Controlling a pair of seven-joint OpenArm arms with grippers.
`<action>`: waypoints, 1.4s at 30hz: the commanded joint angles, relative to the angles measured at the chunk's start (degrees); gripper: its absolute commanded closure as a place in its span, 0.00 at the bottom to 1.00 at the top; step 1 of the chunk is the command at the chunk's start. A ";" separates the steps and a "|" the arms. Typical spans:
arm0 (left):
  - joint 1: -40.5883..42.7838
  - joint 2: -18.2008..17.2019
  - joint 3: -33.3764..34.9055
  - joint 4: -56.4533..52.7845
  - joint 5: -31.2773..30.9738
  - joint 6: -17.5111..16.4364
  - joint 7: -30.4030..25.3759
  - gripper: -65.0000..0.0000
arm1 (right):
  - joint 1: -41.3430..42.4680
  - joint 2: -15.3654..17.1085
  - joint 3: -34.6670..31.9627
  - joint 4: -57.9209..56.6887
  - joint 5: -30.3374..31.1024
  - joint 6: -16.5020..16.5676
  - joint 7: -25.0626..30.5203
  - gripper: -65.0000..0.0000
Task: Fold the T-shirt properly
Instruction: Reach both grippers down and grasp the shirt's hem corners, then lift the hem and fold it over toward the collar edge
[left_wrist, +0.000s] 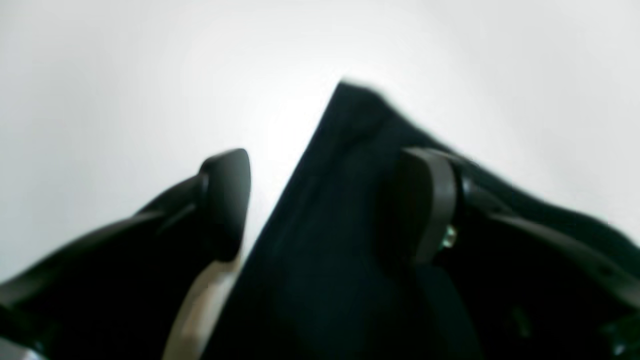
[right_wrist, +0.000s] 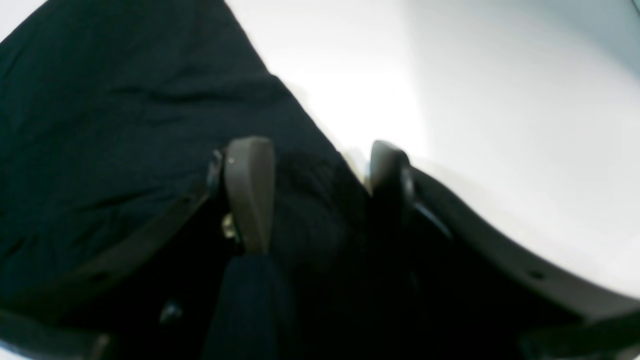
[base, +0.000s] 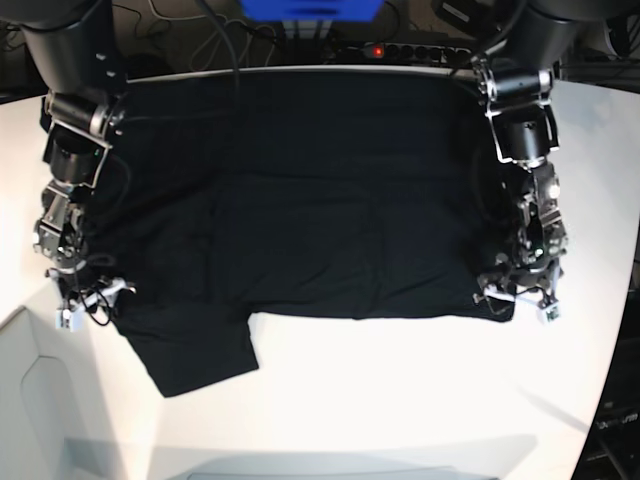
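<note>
My two pincers both gape over the one shirt (base: 320, 200) on the bench (base: 400, 400): left (left_wrist: 330, 205), right (right_wrist: 320, 195).

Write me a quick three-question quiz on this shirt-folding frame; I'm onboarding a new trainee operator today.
1. True or false: the T-shirt hangs in the air, clear of the table.
2. In the left wrist view, the left claw is: A) shut on a sleeve; B) open, straddling the shirt's edge; C) far from any cloth.
3. Fill the blank: in the base view, one sleeve sticks out toward the picture's lower ___ corner.

Key: 1 false, it lies spread on the table; 2 B; 3 left.
</note>
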 joint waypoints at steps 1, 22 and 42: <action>-2.72 -0.60 0.40 -0.39 -0.14 -0.23 -2.59 0.33 | 0.54 0.13 0.01 0.62 0.66 -0.23 0.30 0.52; -8.35 -0.51 8.31 -17.62 -0.41 -0.58 -11.20 0.69 | -1.57 -0.14 0.01 0.62 0.66 -0.23 -0.14 0.93; 1.32 0.37 -1.09 5.76 -0.67 -0.23 -0.48 1.00 | -5.35 -0.22 0.45 16.01 1.02 -0.06 -1.46 1.00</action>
